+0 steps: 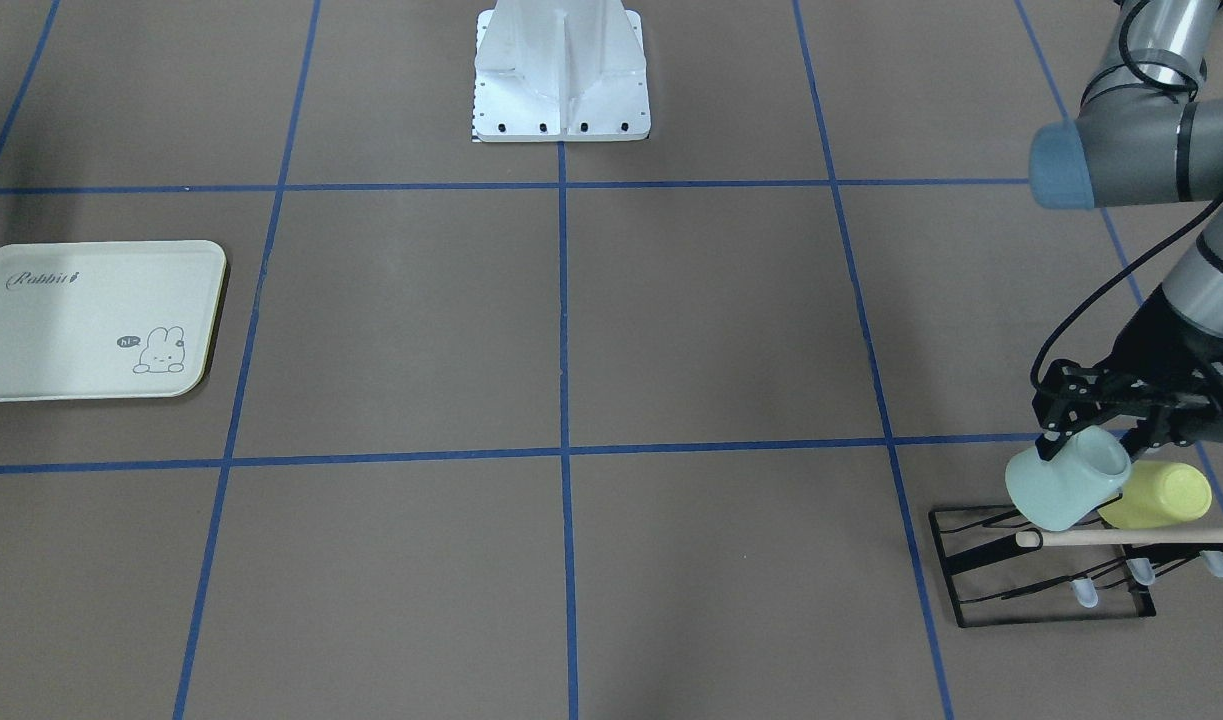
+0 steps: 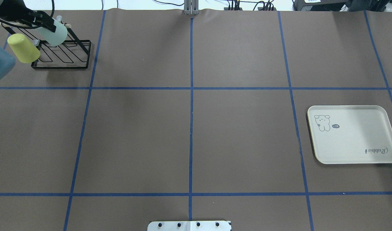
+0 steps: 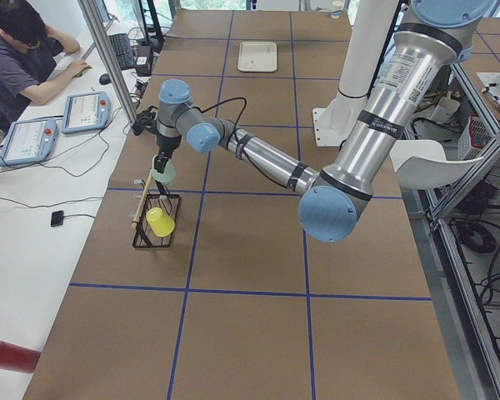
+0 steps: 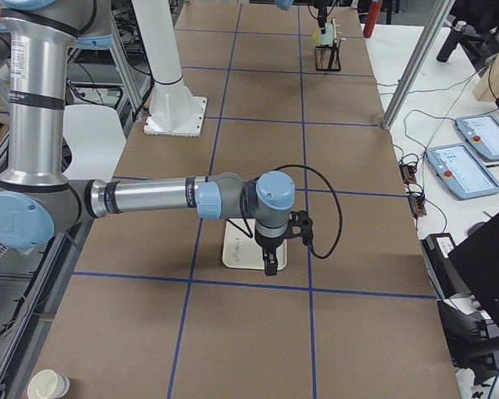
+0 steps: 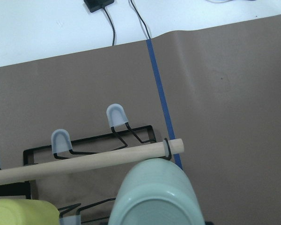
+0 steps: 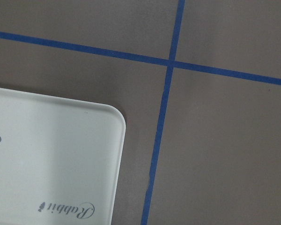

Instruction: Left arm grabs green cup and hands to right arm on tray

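Note:
The pale mint-green cup [image 1: 1063,480] is tilted over the black wire rack [image 1: 1041,585], at the table's corner on the left arm's side. My left gripper [image 1: 1089,442] is shut on it, with fingers on either side of its body. The cup also shows in the overhead view [image 2: 56,33] and fills the bottom of the left wrist view [image 5: 154,197]. The cream tray [image 2: 353,134] lies flat and empty on the right arm's side. My right gripper [image 4: 270,264] hangs well above the tray's edge [image 4: 233,253]. I cannot tell whether it is open or shut.
A yellow-green cup [image 1: 1156,495] sits on the rack beside the green cup. A wooden rod [image 5: 84,161] runs along the rack's top, just in front of the green cup. The robot's white base [image 1: 561,70] stands mid-table. An operator [image 3: 25,50] sits at the side desk.

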`<action>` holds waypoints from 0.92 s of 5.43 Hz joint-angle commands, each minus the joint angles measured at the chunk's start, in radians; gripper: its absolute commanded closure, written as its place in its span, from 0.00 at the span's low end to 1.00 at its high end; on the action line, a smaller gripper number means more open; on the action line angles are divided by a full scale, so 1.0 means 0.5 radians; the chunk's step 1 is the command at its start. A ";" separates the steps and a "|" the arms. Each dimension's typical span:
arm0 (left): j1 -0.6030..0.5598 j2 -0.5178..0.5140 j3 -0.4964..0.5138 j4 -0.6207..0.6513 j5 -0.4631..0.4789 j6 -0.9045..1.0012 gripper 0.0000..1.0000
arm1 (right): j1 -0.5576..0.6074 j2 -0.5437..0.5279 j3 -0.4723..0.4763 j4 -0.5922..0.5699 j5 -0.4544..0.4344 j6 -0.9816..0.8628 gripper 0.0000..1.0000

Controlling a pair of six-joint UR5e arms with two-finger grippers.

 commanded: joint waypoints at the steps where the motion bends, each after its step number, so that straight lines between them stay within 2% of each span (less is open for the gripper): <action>1: -0.005 0.004 -0.153 0.103 -0.012 -0.130 0.76 | -0.002 0.001 -0.001 0.000 0.088 0.027 0.00; 2: 0.020 -0.002 -0.160 0.076 -0.021 -0.326 0.76 | -0.002 0.001 0.011 0.006 0.226 0.170 0.00; 3: 0.093 -0.002 -0.181 -0.016 -0.021 -0.525 0.76 | -0.002 0.001 0.014 0.170 0.336 0.403 0.00; 5: 0.228 -0.002 -0.181 -0.329 -0.018 -0.979 0.76 | -0.087 0.001 0.014 0.761 0.429 1.116 0.00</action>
